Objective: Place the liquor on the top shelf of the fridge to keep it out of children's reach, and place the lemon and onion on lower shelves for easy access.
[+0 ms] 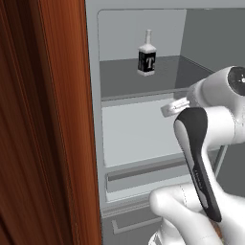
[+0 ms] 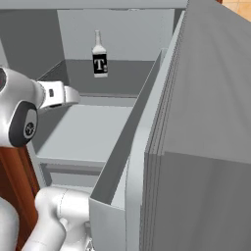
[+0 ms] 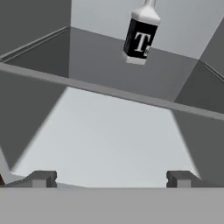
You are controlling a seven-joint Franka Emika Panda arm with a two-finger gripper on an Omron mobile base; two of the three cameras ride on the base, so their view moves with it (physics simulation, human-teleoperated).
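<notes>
White rounded arm (image 1: 210, 129) with a glossy black strip along one link and dark round joint caps; small dark grey square fingertips (image 3: 41, 178) on the gripper (image 3: 109, 179).

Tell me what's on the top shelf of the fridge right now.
The liquor stands upright on the top shelf, toward the back, alone. The wider pale shelf below is bare where visible; the arm covers its right part in the left base view.

One mark can be read: a white capital "T" on the black label of the liquor (image 1: 147, 60) (image 2: 99, 58) (image 3: 141, 38), which stands upright ahead of and above the gripper (image 3: 110, 178). No other text is legible.
</notes>
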